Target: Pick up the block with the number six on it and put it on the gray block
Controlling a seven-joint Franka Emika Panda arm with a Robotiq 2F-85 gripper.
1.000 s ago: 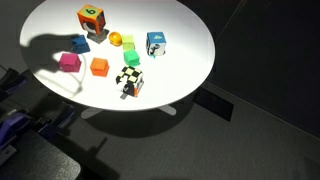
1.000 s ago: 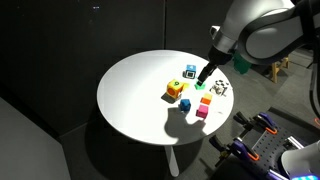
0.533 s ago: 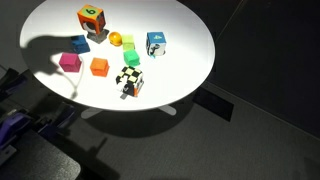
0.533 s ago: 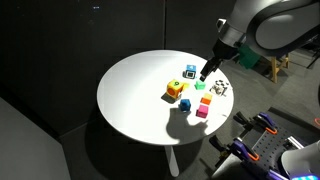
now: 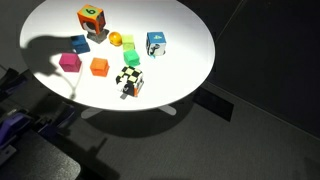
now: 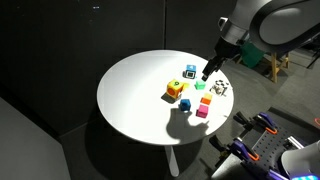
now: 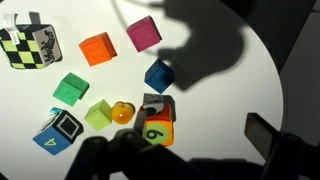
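Claw (image 6: 206, 72) spread, with two dark fingers (image 7: 265, 135) set wide apart along the lower edge of the wrist view, holding nothing, raised above the white round table (image 5: 190, 60) over the cluster of blocks. One block with the number six (image 7: 157, 130): orange cube, upper face yellowish with a green figure, orange showing at the rim and sides; seated on the gray block at the end of the cluster, low in the wrist view. One gray block (image 7: 155, 105), plain and dull, just under it. One plain blue cube (image 7: 158, 75) near the gray block on its far side. One small orange ball (image 7: 122, 112) beside the gray block, close against one light-green cube (image 7: 100, 115). One blue cube with white numbered faces (image 7: 58, 132) just beyond the light-green one. Farther out, one green cube (image 7: 70, 89), one plain orange cube (image 7: 97, 48), one magenta cube (image 7: 144, 33) and, farthest, one black-and-white checkered cube (image 7: 28, 47). Total: nine cubes and one ball, all resting on the tabletop except the number-six cube, which is on the gray block.
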